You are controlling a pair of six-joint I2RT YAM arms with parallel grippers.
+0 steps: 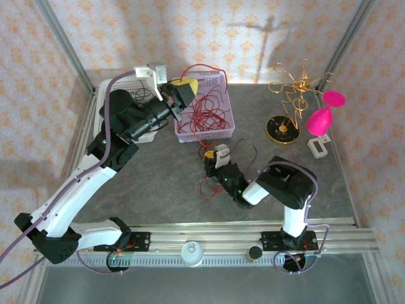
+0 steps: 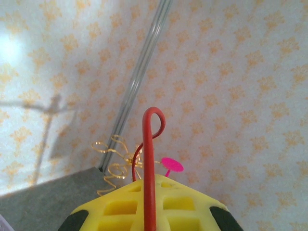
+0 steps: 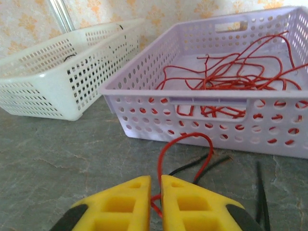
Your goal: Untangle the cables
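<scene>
At the far left a white basket (image 3: 53,86) is set on the table (image 1: 158,183). What look like black curls (image 1: 143,95) are seen inside it, though they are too small to be sure of.

The left gripper (image 1: 186,84) is held in the air above the lilac basket (image 3: 144,115), which stands just beside the white one. Its yellow fingers (image 2: 120,207) are pressed together on a red strand (image 2: 149,159), which is seen rising straight up from between them and ending in a small hook.

Inside the lilac basket a loose tangle of red cables (image 3: 231,79) is spread over the floor.

In front of that basket the right gripper (image 3: 155,179) is held low over the table. Its fingers (image 3: 190,202) are drawn together to a narrow slit, and a red loop (image 3: 190,134) is pinched in it, arching up just short of the basket wall. Black cables (image 3: 197,166) are laid on the table just beside the loop, crossing under it.

At the far right, well apart from the cables, a gold ornament (image 1: 292,88) is stood upright, with pink pieces (image 1: 319,120) just beside it.
</scene>
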